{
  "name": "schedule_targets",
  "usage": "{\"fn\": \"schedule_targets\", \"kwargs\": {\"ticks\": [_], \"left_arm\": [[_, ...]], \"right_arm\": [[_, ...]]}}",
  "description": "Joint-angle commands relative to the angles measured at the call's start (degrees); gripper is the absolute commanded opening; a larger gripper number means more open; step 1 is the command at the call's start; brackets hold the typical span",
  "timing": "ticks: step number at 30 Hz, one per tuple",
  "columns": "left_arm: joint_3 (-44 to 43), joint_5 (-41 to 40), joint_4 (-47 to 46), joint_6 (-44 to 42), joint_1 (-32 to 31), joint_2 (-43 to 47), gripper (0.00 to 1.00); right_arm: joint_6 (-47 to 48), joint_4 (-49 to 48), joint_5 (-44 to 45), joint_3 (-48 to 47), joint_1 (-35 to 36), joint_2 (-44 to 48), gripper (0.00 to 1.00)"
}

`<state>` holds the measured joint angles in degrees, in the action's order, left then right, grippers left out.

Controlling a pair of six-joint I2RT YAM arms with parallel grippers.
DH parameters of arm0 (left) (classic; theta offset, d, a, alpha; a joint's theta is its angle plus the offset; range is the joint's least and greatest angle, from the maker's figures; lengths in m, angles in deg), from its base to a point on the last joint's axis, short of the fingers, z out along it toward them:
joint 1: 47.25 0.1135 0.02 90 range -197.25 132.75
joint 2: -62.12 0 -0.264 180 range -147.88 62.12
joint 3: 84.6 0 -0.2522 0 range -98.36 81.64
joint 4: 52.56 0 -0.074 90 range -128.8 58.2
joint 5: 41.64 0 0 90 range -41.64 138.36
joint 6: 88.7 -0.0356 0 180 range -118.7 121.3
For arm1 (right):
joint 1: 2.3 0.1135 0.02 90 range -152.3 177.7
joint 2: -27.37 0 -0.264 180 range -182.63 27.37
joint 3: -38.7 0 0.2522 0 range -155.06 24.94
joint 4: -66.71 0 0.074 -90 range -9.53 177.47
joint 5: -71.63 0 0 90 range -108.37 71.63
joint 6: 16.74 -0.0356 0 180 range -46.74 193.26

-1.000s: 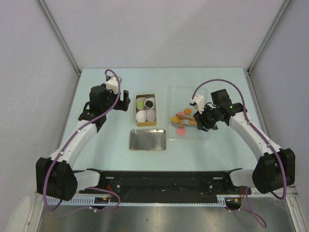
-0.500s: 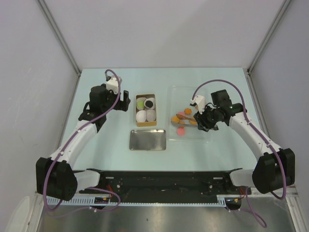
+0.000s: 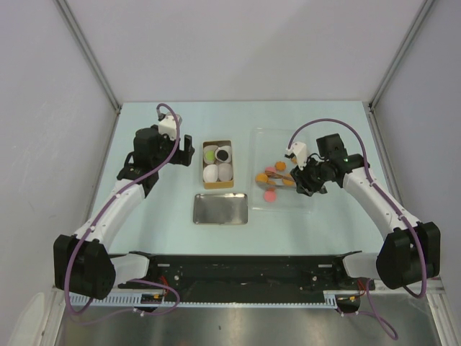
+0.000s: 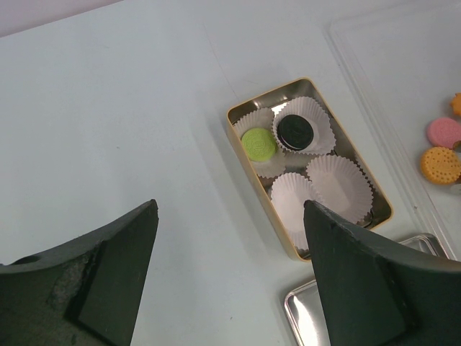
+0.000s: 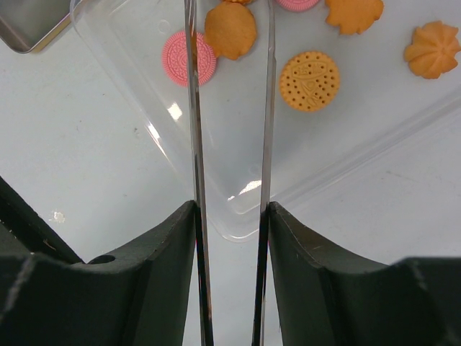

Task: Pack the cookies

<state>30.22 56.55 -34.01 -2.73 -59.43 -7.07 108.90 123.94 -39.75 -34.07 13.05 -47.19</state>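
Several orange and pink cookies [image 3: 270, 180] lie in a clear plastic tray [image 3: 302, 204]. My right gripper [image 3: 306, 182] is shut on metal tongs [image 5: 193, 108] at the tray's right side. The tong blades stand apart, either side of an orange cookie [image 5: 230, 30], with a pink cookie [image 5: 189, 58] just to their left. A gold tin [image 3: 204, 164] holds white paper cups. A green cookie [image 4: 258, 143] and a black cookie [image 4: 294, 130] sit in two of them; two cups [image 4: 338, 184] are empty. My left gripper [image 3: 186, 150] is open and empty, left of the tin.
The tin's silver lid [image 3: 220, 208] lies flat in front of the tin and shows in the left wrist view [image 4: 302, 310]. More orange cookies [image 5: 310, 81] lie right of the tongs. The tray's rounded near corner [image 5: 238, 234] is just ahead of my right fingers.
The right gripper with the tongs has shifted very slightly over the tray. The left arm has not moved.
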Motion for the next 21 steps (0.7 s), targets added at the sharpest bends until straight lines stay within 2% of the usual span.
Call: {"fn": "schedule_targets", "kwargs": {"ticks": [1, 21], "left_arm": [[-0.09, 0.96, -1.46, -0.01, 0.32, 1.60, 0.87], [-0.09, 0.52, -1.19, -0.45, 0.32, 1.78, 0.87]], "right_arm": [[0.57, -1.01, -0.32, -0.24, -0.33, 1.61, 0.47], [-0.83, -4.88, 0.64, -0.24, 2.93, -1.99, 0.47]]}}
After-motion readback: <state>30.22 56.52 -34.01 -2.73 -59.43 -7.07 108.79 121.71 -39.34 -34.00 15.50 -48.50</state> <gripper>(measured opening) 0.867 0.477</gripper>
